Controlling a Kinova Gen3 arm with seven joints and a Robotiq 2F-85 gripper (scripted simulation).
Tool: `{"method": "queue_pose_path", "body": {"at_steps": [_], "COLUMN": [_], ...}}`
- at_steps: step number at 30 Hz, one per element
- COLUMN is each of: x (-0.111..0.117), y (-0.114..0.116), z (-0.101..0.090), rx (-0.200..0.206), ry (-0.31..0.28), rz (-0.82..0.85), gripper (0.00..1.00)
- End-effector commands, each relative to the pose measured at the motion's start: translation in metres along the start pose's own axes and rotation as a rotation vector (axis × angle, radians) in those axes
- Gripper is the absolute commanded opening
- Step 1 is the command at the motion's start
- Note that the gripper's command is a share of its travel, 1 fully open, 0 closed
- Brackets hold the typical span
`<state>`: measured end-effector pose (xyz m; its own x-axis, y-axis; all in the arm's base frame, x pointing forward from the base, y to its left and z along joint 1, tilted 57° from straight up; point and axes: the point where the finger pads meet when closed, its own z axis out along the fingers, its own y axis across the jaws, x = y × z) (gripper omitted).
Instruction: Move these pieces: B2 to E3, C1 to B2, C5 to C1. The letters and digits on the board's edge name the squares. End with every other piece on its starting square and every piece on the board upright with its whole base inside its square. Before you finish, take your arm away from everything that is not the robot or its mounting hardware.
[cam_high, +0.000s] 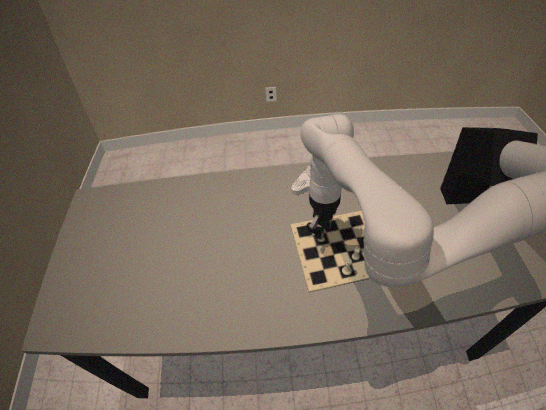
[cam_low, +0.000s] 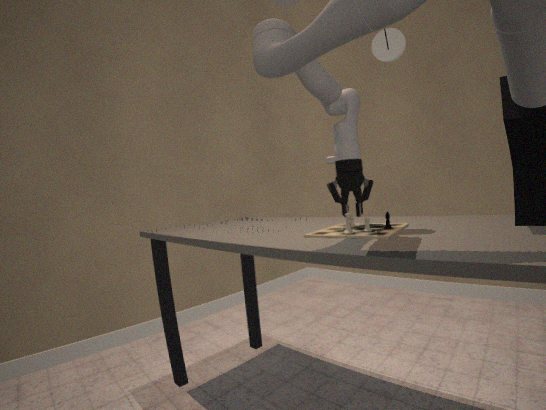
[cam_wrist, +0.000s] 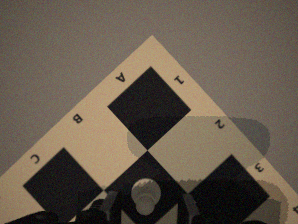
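Wrist view carries the only writing I can read from where I stand: along one edge of the chessboard (cam_wrist: 100, 107) run the letters A, B and C, and along the other the digits 1, 2 and 3, all printed dark on the cream border and seen turned at an angle; the dark corner square sits between the A and the 1; no maker's name or other label shows anywhere.

Just past that corner square, on the next dark square along the diagonal, which the edge marks make B2, stands a pale piece (cam_wrist: 145, 196), upright, its round top seen from above; the gripper (cam_wrist: 145, 207) hangs straight over it, fingers partly spread, one dark finger on each side of the piece and neither pressing it; nothing is pinched between them.

From the exterior view the gripper (cam_low: 350, 209) is just above the board (cam_low: 325, 232), its fingertips level with the head of the pale piece (cam_low: 348, 222) below them; another pale piece (cam_low: 366, 223) stands just beside, further along the board, and a black piece (cam_low: 387, 220) stands beyond that, near the far edge.

From the top view the board (cam_high: 312, 285) lies on the grey table (cam_high: 150, 260), with the arm (cam_high: 380, 210) reaching over it from the side away from the A-1 corner.
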<state>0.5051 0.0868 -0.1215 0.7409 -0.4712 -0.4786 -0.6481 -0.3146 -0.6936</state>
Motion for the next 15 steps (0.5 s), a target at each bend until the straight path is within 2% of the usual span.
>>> {"method": "queue_pose_path", "body": {"at_steps": [1, 9, 15], "x": [0.003, 0.002, 0.002], "y": [-0.002, -0.002, -0.002], "z": [-0.011, -0.053, -0.070], "rx": [0.006, 0.006, 0.006], "ry": [0.009, 0.009, 0.009], "rz": [0.000, 0.000, 0.000], "gripper": [0.34, 0.34, 0.34]}}
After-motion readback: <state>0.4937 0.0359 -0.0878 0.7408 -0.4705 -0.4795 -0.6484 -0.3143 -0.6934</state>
